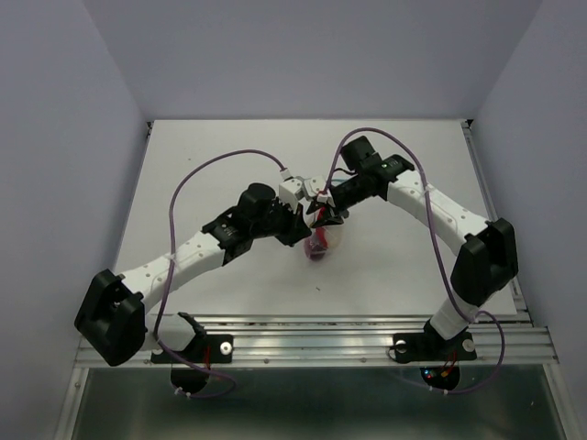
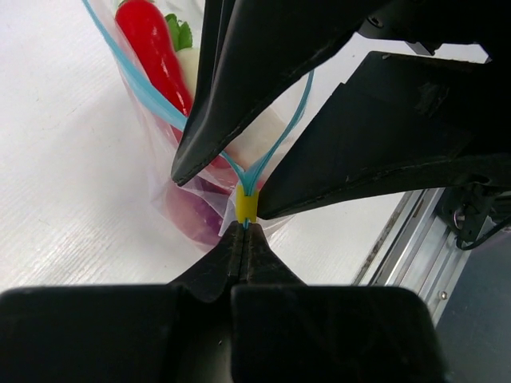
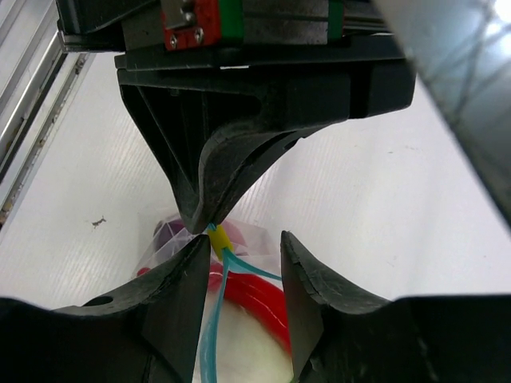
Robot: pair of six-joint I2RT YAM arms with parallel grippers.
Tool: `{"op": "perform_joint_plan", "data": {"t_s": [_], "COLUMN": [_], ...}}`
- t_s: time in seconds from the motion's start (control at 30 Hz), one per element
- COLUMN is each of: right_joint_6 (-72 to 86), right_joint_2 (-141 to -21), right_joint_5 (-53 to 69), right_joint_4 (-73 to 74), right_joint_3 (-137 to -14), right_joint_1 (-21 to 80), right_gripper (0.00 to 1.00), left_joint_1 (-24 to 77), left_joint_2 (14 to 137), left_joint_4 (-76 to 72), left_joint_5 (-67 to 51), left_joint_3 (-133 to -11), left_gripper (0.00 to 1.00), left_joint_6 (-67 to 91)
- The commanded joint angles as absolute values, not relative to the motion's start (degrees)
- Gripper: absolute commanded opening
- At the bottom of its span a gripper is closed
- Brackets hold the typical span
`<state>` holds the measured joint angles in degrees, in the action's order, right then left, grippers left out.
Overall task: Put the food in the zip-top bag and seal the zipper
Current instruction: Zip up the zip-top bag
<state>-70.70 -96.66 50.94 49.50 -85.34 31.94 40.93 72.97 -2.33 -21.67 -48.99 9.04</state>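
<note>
Top external view: two robot arms meet over the middle of a white table [image 1: 229, 156]. A small clear zip-top bag [image 1: 321, 243] sits just toward 6 o'clock from their tips. Whether its bottom rests on the table cannot be told.

Left wrist view: the left gripper [image 2: 243, 239] enters from 6 o'clock with its fingers pressed together, pinching the bag at a yellow tab [image 2: 246, 203] at one end of the zipper [image 2: 144, 88]. From the tab, two light-blue tracks spread apart toward 12 o'clock, so the mouth looks unsealed.

Right wrist view: the right gripper [image 3: 243, 239] has its jaws apart, one on each side of the blue tracks and just beyond the tab, clamping nothing.

All the food appears to be inside the bag. A red chili [image 2: 152, 48] stands toward 11 o'clock, a white radish [image 2: 192, 68] with green leaves is beside it, and a purple onion [image 2: 196, 217] lies low in the bag near the tab.

The film is likely thin, soft and slippery, and it sags under the vegetables. The zipper strip looks like the stiffest part and is the sensible place to hold. Sealing probably calls for one end held firm while the other jaws close on the tracks and slide along them. A loose pinch could let the tracks slip free.
</note>
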Motion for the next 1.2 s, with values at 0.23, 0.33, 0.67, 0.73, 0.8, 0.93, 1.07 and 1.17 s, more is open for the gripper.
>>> {"op": "perform_joint_plan", "data": {"t_s": [0.23,0.33,0.67,0.73,0.8,0.93,1.07,1.17], "right_joint_6": [-72.9,-73.7,-79.1,-78.6,-77.6,-74.1,-71.0,-67.7], "right_joint_2": [-92.0,-91.6,-92.8,-93.7,-94.0,-92.9,-91.2,-89.9], "right_joint_5": [47.8,49.1,50.5,50.8,51.6,51.5,50.1,51.1], "right_joint_4": [50.1,50.3,54.9,54.8,54.5,51.8,47.4,45.1], "right_joint_3": [-81.7,-81.2,-81.8,-82.6,-83.1,-83.0,-81.2,-81.3], "right_joint_1": [32.3,32.3,32.3,32.3,32.3,32.3,32.3,32.3], "right_gripper": [0.46,0.46,0.45,0.45,0.44,0.46,0.48,0.50], "left_joint_1": [41.0,41.0,41.0,41.0,41.0,41.0,41.0,41.0], "left_joint_2": [65.6,65.2,65.2,65.9,66.4,67.1,67.8,68.5], "left_joint_4": [-15.0,-15.5,-16.2,-16.1,-15.7,-14.5,-13.4,-12.6], "left_joint_5": [-23.7,-23.9,-23.0,-23.6,-23.6,-23.8,-22.9,-22.4], "left_joint_3": [-48.3,-48.3,-48.8,-48.9,-49.0,-49.1,-48.8,-48.7], "left_gripper": [0.00,0.00,0.00,0.00,0.00,0.00,0.00,0.00], "left_joint_6": [7.2,6.5,6.2,6.2,6.2,6.1,6.0,6.4]}}
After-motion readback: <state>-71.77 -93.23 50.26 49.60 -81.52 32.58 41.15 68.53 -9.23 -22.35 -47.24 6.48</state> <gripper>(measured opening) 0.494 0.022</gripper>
